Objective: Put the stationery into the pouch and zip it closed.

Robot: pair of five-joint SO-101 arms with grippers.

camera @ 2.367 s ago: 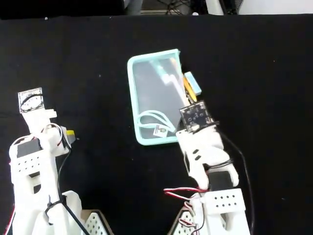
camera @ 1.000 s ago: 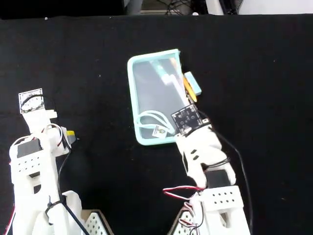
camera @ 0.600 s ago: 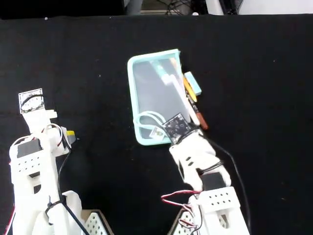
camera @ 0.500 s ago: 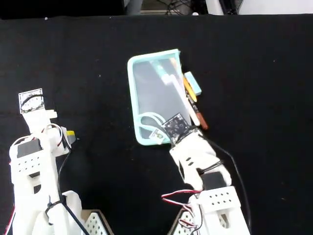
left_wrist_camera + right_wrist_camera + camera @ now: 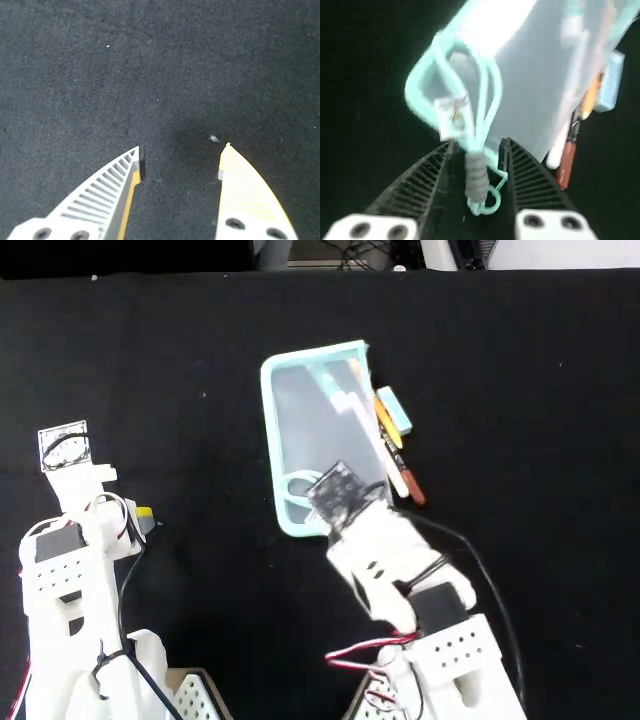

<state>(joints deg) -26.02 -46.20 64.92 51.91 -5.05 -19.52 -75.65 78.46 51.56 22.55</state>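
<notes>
Your right gripper (image 5: 477, 142) straddles the zip pull (image 5: 476, 176) of the pouch (image 5: 530, 75), jaws narrowly parted; your left gripper (image 5: 183, 146) hangs spread above the table (image 5: 150, 60)

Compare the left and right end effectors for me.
The left end effector hangs over bare table; the right end effector sits at one end of the pouch. The left end effector's jaws gape wide with nothing between; the right end effector's stand narrower, straddling the zipper pull. Both are open.
</notes>
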